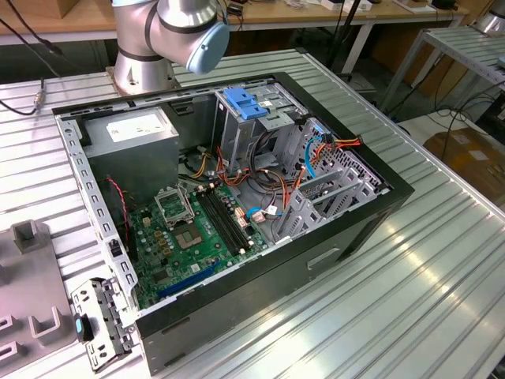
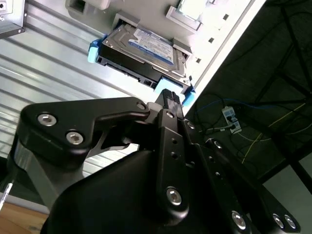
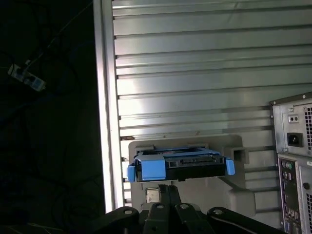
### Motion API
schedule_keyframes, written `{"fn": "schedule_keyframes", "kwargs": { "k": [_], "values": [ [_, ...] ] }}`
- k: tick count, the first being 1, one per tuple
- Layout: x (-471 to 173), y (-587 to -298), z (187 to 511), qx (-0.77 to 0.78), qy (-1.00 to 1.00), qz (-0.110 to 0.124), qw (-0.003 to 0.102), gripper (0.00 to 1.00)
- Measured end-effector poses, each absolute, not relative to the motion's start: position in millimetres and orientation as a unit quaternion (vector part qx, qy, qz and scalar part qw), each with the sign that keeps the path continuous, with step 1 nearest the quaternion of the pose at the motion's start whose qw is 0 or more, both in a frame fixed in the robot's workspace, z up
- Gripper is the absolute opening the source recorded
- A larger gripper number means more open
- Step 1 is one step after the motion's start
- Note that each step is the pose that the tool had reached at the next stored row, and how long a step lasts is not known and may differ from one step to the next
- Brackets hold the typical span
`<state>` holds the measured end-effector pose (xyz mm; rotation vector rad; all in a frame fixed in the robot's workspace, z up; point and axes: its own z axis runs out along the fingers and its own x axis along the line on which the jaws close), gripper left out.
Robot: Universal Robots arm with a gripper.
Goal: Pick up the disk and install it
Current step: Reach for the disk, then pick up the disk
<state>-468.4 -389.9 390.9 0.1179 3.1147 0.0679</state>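
Ribbed metal surface carries a grey holder, probably there to present your disk edge-on for grasping. Your gripper hangs just beside it, fingers together, gripping nothing.

Lab: slatted bench, opened computer

text: none legible | disk label: unreadable | power supply sticker: unreadable
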Motion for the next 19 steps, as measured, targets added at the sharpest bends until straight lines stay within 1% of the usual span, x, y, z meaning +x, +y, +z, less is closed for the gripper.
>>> {"fn": "schedule_keyframes", "kwargs": {
  "k": [15, 19],
  "values": [
    [-469.1, -389.8, 390.9, 0.037, 0.999, 0.022, 0.012, 0.11],
    [-469.0, -389.8, 390.8, -0.037, 0.999, 0.023, 0.010, 0.11]
  ]
}}
